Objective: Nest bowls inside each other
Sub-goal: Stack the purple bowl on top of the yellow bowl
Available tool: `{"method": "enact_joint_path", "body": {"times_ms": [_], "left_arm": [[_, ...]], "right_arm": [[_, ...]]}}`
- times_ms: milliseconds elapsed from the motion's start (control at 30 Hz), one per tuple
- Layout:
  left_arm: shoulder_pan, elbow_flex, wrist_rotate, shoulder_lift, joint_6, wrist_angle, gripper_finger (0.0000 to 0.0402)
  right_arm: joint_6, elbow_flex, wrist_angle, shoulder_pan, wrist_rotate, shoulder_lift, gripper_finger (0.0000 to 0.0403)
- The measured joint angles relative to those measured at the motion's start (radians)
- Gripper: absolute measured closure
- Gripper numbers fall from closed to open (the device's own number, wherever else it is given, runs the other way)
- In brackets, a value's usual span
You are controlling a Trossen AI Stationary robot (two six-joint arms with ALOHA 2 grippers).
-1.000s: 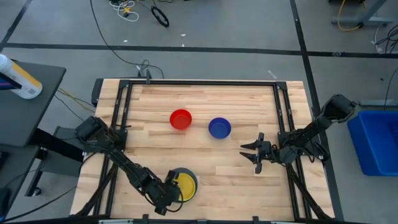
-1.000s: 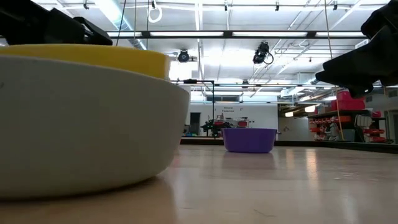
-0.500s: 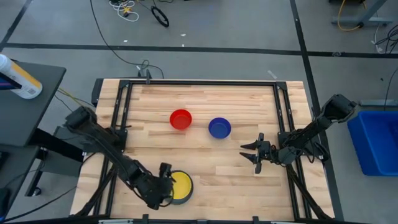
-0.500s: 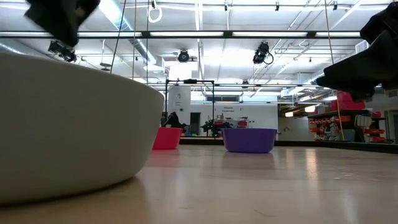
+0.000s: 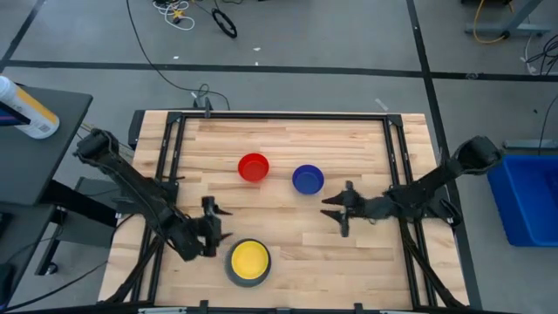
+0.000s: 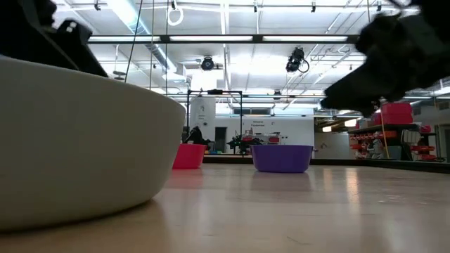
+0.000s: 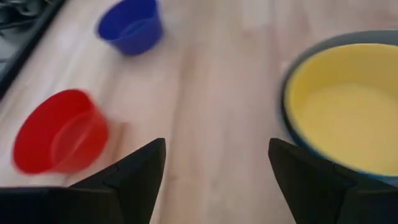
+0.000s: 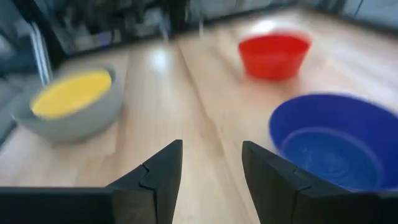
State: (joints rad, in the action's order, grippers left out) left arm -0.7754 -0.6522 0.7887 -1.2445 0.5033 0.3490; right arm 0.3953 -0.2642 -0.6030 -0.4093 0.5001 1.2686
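Small round yellow plastic bowl sits nested inside the slightly larger pale grey plastic bowl, near the front edge of the light wooden table. Small red plastic bowl and dark blue plastic bowl stand apart, side by side, toward mid-table. Left gripper just beside the nested pair, jaws spread wide, holding nothing. Right gripper close to the blue bowl, not touching; jaws partly open, empty.
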Motion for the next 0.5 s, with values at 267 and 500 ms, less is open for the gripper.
{"method": "enact_joint_path", "body": {"times_ms": [267,500], "left_arm": [[0.000,0.289,0.171,0.285,0.014,-0.142,0.0107],[0.000,0.457,0.263,0.493,-0.010,-0.210,0.0107]], "right_arm": [[-0.030,-0.412,0.716,0.192,-0.251,0.008,0.0223],[-0.055,-0.497,0.843,0.311,-0.393,0.031,0.0223]]}}
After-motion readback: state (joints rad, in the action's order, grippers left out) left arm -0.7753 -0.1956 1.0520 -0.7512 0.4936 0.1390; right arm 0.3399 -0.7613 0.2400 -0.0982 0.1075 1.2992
